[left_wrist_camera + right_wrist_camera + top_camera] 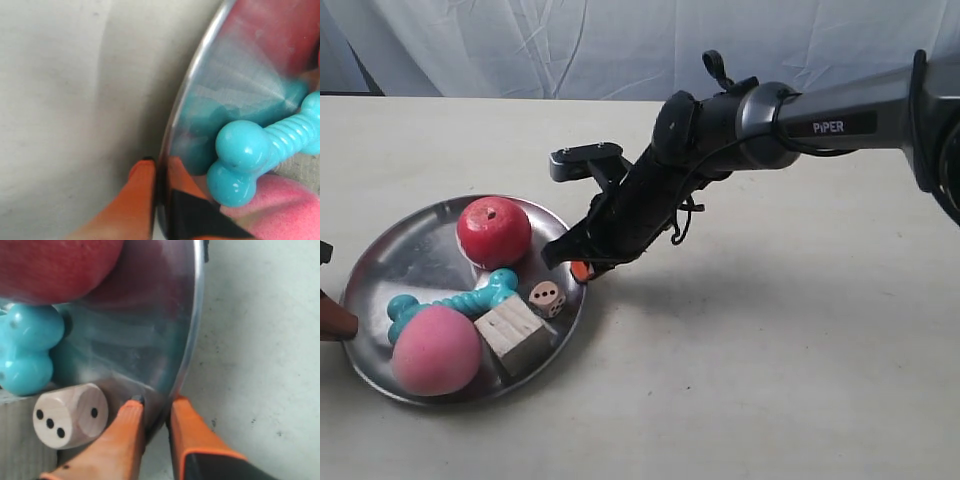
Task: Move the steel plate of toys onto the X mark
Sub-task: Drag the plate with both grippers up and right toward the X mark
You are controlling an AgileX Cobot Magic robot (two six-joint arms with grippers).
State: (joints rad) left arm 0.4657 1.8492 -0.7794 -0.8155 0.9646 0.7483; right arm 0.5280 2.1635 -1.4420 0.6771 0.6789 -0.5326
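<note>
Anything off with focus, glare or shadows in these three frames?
Exterior view: sharp, soft even light, only a faint shadow under the arm on the table. Left wrist view: close orange fingers blurred; the steel plate mirrors the turquoise bone. Right wrist view: apple soft, die fairly sharp.

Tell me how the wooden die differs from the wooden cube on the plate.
The die is smaller than the cube. The die carries dark pips; the cube's faces are plain. The die has rounded corners, while the cube has sharp edges. Both are pale wood and lie side by side in the steel plate.
</note>
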